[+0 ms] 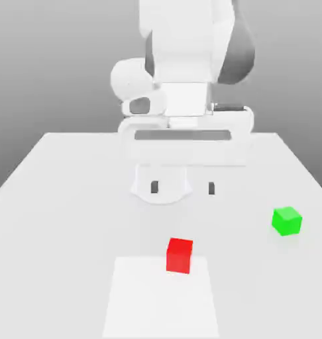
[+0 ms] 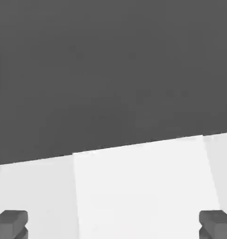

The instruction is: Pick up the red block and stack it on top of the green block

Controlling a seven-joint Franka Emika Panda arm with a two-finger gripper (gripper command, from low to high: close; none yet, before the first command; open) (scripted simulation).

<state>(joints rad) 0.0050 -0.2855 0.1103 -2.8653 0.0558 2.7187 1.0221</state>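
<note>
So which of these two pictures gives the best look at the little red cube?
The exterior view: the red block sits in plain sight on the table, apart from the green block. The hand view gives bare table and fingertips, no cube.

Pretty flat, even sim lighting, bright white table [image 1: 57, 198], hardly any shadows or glare. Backdrop fades grey toward 12 o'clock. Edges look slightly soft, no lens distortion.

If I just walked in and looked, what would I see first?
Two bright cubes on the white table: the red block, at the edge of a paler square patch, and the green block, apart from it toward the exterior view's right. Behind them looms the big white robot arm, its gripper open, holding nothing.
</note>
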